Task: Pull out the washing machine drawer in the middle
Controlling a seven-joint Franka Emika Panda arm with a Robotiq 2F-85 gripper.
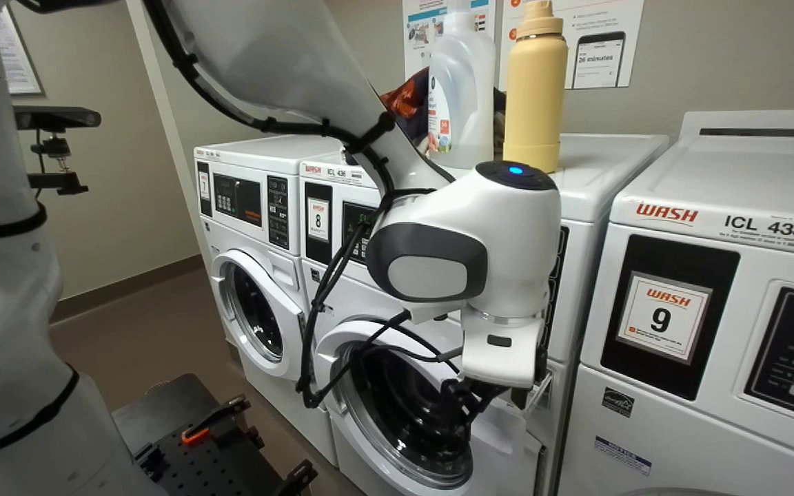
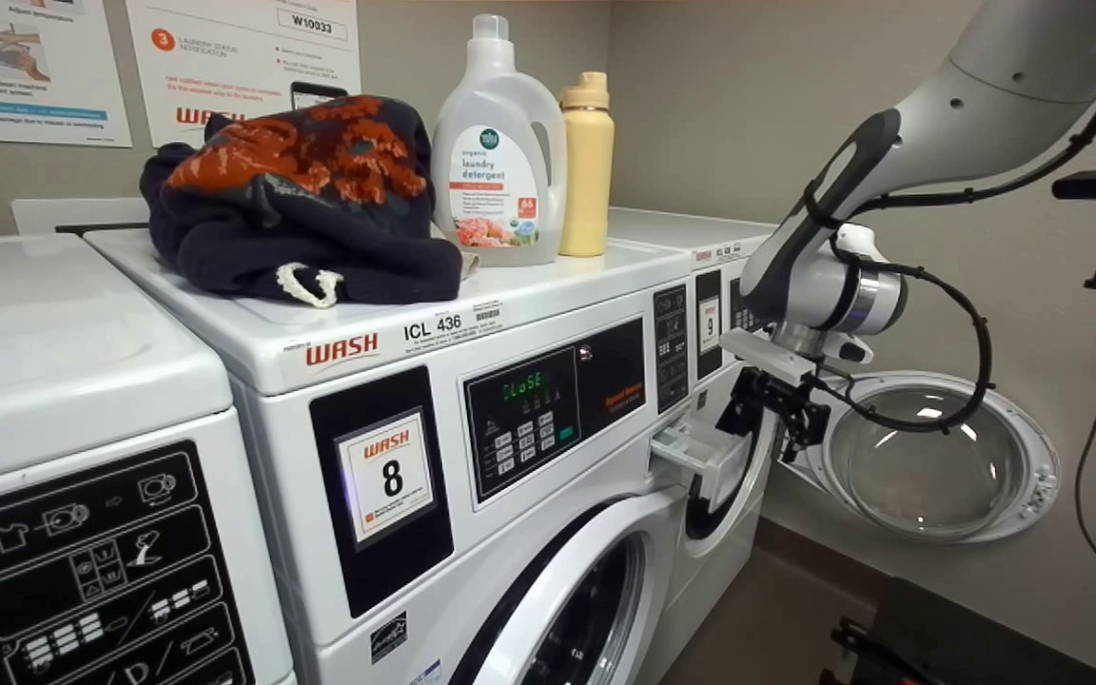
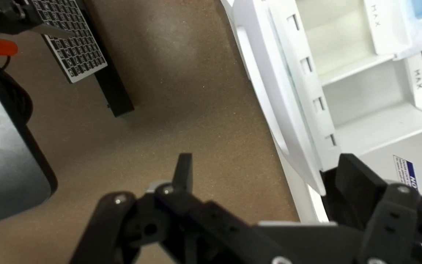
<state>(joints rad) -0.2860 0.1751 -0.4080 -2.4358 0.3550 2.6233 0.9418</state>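
The washing machine drawer (image 2: 727, 468) is pulled out of the white washing machine (image 2: 519, 525) marked 8, beside its black keypad. In the wrist view its white front (image 3: 288, 95) runs diagonally, with open compartments to its right. It shows partly behind my gripper in an exterior view (image 1: 542, 395). My gripper (image 3: 269, 172) is open. Its two fingers are wide apart, one on each side of the lower end of the drawer front. The right finger is close to the inner side; contact cannot be told. The gripper also shows in both exterior views (image 1: 469, 406) (image 2: 776, 409).
A detergent bottle (image 2: 500, 162), a yellow bottle (image 2: 586, 166) and a dark garment (image 2: 301, 209) stand or lie on the washer top. An open round door (image 2: 929, 457) juts out behind the gripper. A black platform (image 1: 211, 441) is below the arm. The neighbouring washer (image 1: 645, 275) is marked 9.
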